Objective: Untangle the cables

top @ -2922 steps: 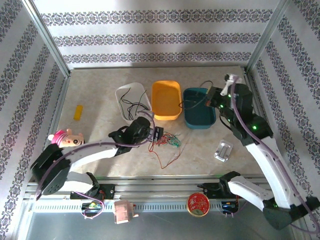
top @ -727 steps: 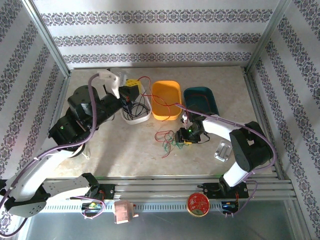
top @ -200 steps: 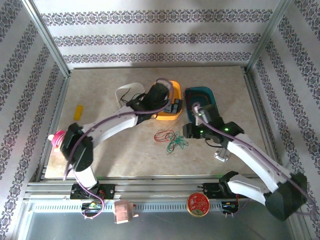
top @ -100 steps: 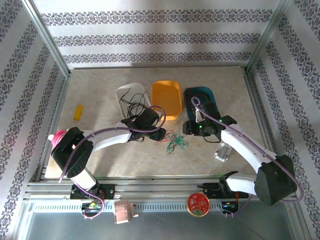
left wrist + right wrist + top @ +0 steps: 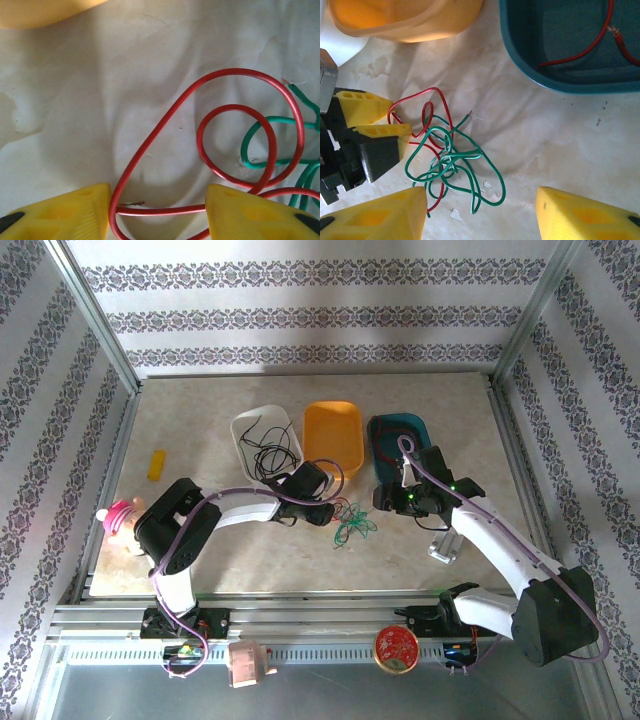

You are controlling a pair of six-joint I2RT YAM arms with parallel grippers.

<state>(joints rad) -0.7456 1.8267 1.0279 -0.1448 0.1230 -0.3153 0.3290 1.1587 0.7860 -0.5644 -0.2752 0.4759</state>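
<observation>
The left pincer has advanced rightward and narrowed. Its half-open jaws straddle a red cable without clamping it. The red-and-green cables lie tangled on the surface, just right of that pincer. The right pincer hovers over them, jaws well apart, holding nothing.

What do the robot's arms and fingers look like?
The left arm and right arm are white tubes with black joints, and each carries a thin purple cable. Their fingers are chunky yellow wedges with hollow pockets.
</observation>
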